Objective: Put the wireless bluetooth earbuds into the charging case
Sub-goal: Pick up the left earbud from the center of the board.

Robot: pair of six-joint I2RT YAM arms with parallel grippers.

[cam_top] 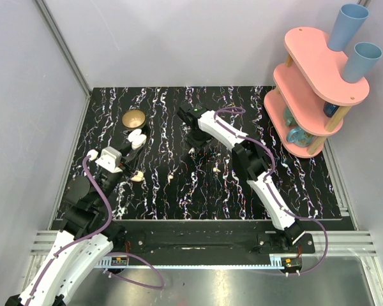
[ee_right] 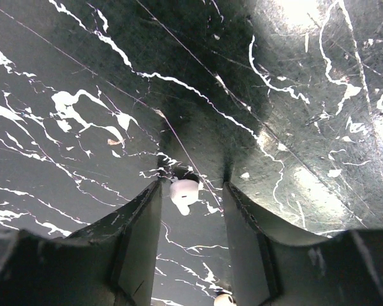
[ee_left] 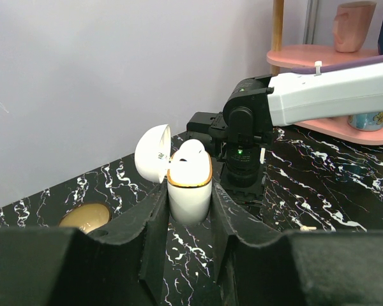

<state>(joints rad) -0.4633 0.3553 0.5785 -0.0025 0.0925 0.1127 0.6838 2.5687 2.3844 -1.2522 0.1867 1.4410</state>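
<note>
The white charging case (ee_left: 189,191) is held upright above the black marbled table with its lid (ee_left: 152,153) swung open to the left. It has a gold rim, and a white rounded shape rises above that rim. My left gripper (ee_left: 189,203) has a finger pressed against each side of the case. From above, the case (cam_top: 138,139) sits at the left gripper's tip (cam_top: 129,146). My right gripper (ee_right: 192,189) is open, low over the table, with one white earbud (ee_right: 183,193) lying between its fingers near the left one. A second earbud (ee_right: 224,298) lies at the bottom edge.
A brass bowl (cam_top: 134,118) sits just behind the case. Small cream pieces lie on the table (cam_top: 137,176), (cam_top: 171,177), (cam_top: 216,169). A pink tiered shelf (cam_top: 313,83) with blue cups stands at the back right. The right arm (ee_left: 242,146) is well to the right of the case.
</note>
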